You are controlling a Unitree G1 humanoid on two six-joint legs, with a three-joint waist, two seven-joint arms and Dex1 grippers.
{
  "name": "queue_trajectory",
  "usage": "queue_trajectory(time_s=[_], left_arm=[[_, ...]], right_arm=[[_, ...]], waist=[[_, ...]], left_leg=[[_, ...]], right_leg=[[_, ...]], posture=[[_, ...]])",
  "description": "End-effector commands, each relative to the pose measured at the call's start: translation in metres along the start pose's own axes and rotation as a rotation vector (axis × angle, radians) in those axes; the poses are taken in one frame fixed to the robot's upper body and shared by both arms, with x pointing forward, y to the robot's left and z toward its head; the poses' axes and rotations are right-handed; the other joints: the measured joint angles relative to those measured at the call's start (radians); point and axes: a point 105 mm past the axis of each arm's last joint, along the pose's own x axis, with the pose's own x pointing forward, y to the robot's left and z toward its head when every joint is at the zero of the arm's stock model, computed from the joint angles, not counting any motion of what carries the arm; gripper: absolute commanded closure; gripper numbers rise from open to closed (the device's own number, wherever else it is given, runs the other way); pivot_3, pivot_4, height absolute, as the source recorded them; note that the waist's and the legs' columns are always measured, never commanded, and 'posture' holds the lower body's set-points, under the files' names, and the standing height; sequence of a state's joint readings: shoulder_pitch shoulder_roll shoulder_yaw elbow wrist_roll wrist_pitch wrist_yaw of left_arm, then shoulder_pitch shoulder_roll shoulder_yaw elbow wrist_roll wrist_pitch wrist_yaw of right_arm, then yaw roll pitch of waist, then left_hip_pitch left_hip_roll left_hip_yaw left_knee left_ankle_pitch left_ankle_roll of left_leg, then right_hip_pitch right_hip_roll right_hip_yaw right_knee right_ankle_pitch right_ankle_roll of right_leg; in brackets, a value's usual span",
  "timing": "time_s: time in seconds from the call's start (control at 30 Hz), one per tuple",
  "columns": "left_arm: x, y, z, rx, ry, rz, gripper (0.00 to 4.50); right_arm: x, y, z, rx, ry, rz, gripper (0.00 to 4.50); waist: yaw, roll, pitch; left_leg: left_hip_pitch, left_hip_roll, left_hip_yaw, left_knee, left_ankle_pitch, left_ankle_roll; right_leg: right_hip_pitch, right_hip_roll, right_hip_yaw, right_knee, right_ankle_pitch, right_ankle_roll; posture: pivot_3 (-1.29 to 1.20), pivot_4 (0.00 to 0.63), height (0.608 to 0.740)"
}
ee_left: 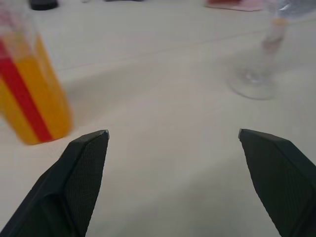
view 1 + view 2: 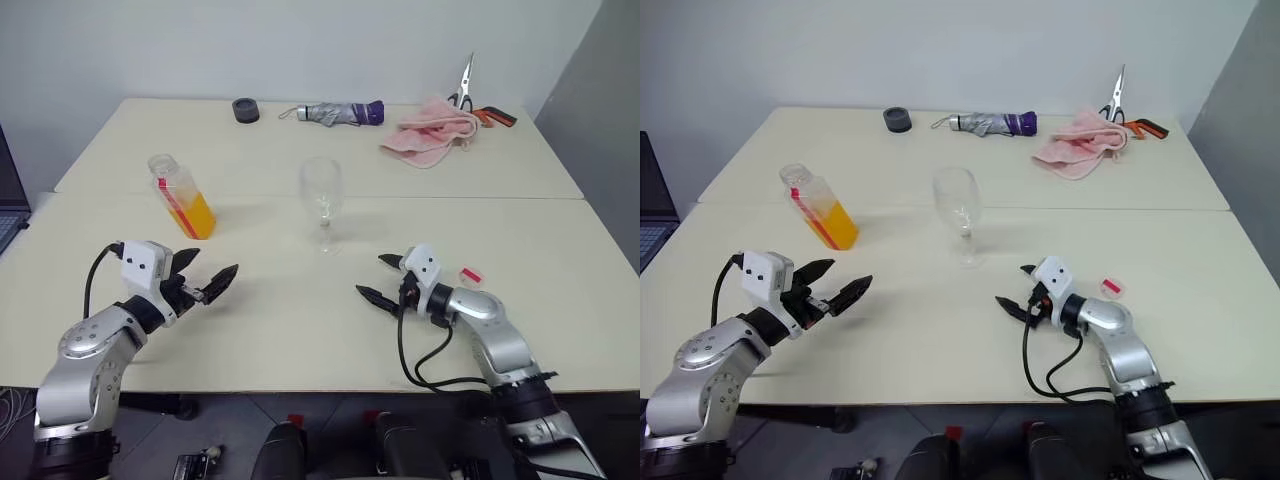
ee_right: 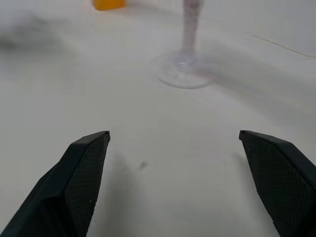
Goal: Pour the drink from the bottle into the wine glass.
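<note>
With both tools idling empty and jaws spread wide, I'm sizing up the bottle [image 2: 181,196]: uncapped, upright, standing left of the wine glass [image 2: 322,203] on the tabletop [image 2: 300,320]. Drink [image 2: 196,214] is filling only the lower part, so I'm expecting it light, thin-walled, squashy. I'm planning the left tool [image 2: 201,275] across its flat sides, low. Right tool [image 2: 384,280] is waiting near the fragile, tippy glass.
</note>
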State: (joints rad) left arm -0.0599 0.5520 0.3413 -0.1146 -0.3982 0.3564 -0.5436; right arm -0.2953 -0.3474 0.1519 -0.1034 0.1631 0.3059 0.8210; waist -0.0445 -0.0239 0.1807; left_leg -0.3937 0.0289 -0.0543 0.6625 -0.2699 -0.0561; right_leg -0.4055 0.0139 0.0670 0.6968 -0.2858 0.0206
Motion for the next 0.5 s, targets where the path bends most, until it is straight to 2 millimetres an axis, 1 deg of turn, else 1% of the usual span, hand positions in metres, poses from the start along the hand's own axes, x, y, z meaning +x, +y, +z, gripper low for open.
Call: queue_trajectory(time_s=[0.03, 0.1, 0.27, 0.4, 0.5], left_arm=[[-0.004, 0.032, 0.005, 0.064, -0.035, 0.195, 0.00], [-0.002, 0.037, 0.007, 0.065, -0.045, 0.214, 0.00], [0.009, 0.050, 0.023, 0.047, -0.074, 0.214, 0.00], [0.019, 0.053, 0.035, 0.078, -0.085, 0.182, 0.00], [0.026, 0.053, 0.039, 0.088, -0.088, 0.162, 0.00]], right_arm=[[-0.011, 0.020, 0.033, -0.046, -0.058, 0.108, 0.03], [-0.014, 0.023, 0.040, -0.045, -0.063, 0.117, 0.03], [-0.016, 0.027, 0.050, -0.050, -0.071, 0.131, 0.03], [-0.014, 0.033, 0.056, -0.049, -0.078, 0.160, 0.03], [-0.015, 0.038, 0.056, -0.050, -0.076, 0.182, 0.03]], waist=[[-0.002, -0.001, -0.001], [-0.002, -0.001, -0.001], [0.007, -0.002, -0.001], [0.012, -0.002, -0.001], [0.011, -0.002, -0.001]], left_leg=[[0.000, 0.000, 0.000, 0.000, 0.000, 0.000], [0.000, 0.001, -0.001, 0.000, 0.000, 0.000], [-0.001, -0.001, -0.001, 0.000, 0.000, 0.000], [-0.001, -0.001, 0.000, 0.000, 0.000, 0.000], [-0.001, -0.001, 0.000, 0.000, 0.000, 0.000]], right_leg=[[0.000, 0.001, 0.000, 0.000, 0.000, 0.000], [0.000, 0.002, 0.000, 0.000, 0.000, 0.000], [0.000, 0.002, -0.002, 0.000, 0.000, 0.000], [0.000, 0.002, -0.001, -0.001, 0.000, 0.000], [0.000, 0.002, -0.002, -0.001, 0.000, 0.000]], posture=[[0.00, 0.150, 0.740], [0.00, 0.150, 0.740], [0.00, 0.150, 0.740], [0.00, 0.150, 0.740], [0.00, 0.150, 0.740]])
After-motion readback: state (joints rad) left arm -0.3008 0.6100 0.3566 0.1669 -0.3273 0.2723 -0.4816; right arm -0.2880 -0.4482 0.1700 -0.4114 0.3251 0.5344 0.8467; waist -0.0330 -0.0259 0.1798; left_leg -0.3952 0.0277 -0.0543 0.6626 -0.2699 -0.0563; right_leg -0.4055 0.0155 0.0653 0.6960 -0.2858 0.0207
